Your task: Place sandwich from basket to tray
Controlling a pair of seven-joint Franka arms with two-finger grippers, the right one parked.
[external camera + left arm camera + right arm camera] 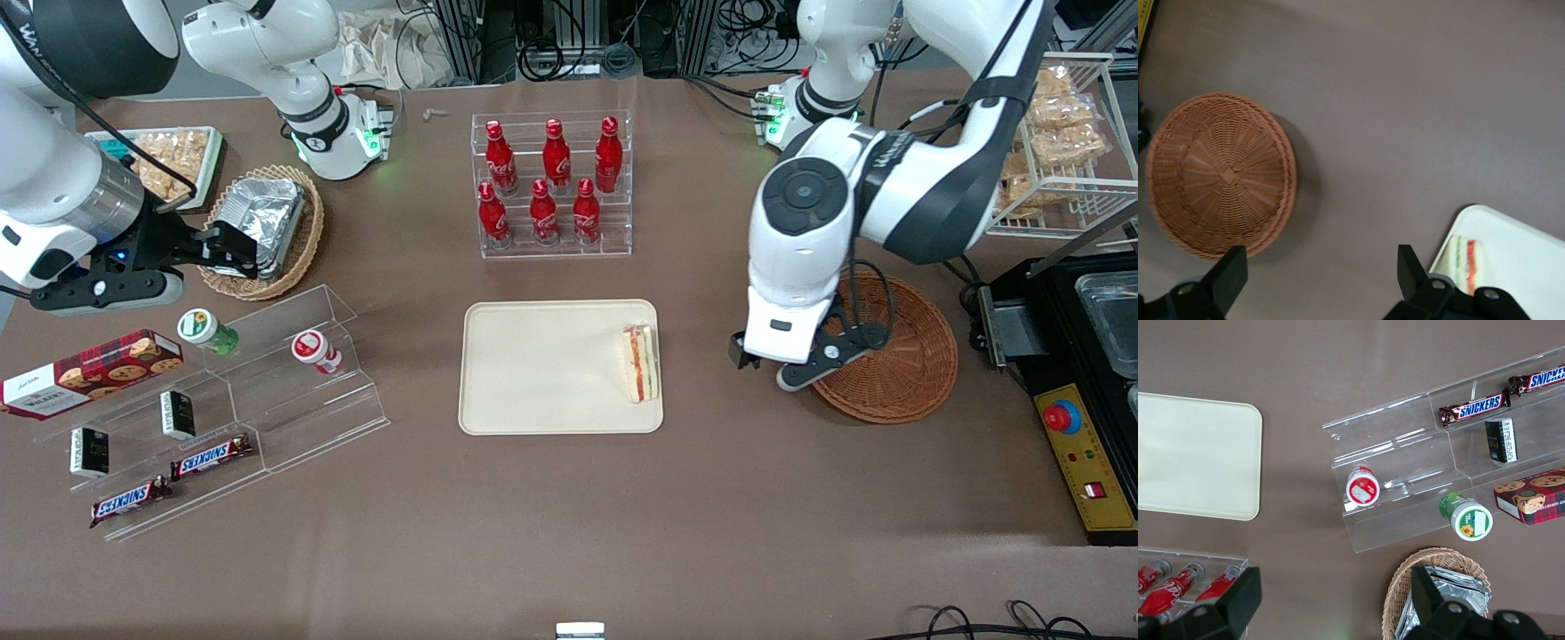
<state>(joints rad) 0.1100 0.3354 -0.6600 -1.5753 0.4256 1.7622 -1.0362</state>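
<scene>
The sandwich [640,363] lies on the cream tray [542,373], at the tray's edge nearest the basket. It also shows in the left wrist view [1466,263], as does the tray [1518,243]. The reddish-brown wicker basket [902,360] holds nothing; the left wrist view [1221,173] shows its bare inside. My left gripper [756,364] hangs above the brown table between the basket and the tray. It is open and empty [1319,273], with bare tabletop between its fingers [1408,267].
A clear rack of red bottles [553,187] stands farther from the front camera than the tray. Acrylic shelves with snacks [231,400] and a tan basket with a foil container [267,222] lie toward the parked arm's end. A black machine [1085,373] and a wire snack rack [1062,133] stand beside the reddish-brown basket.
</scene>
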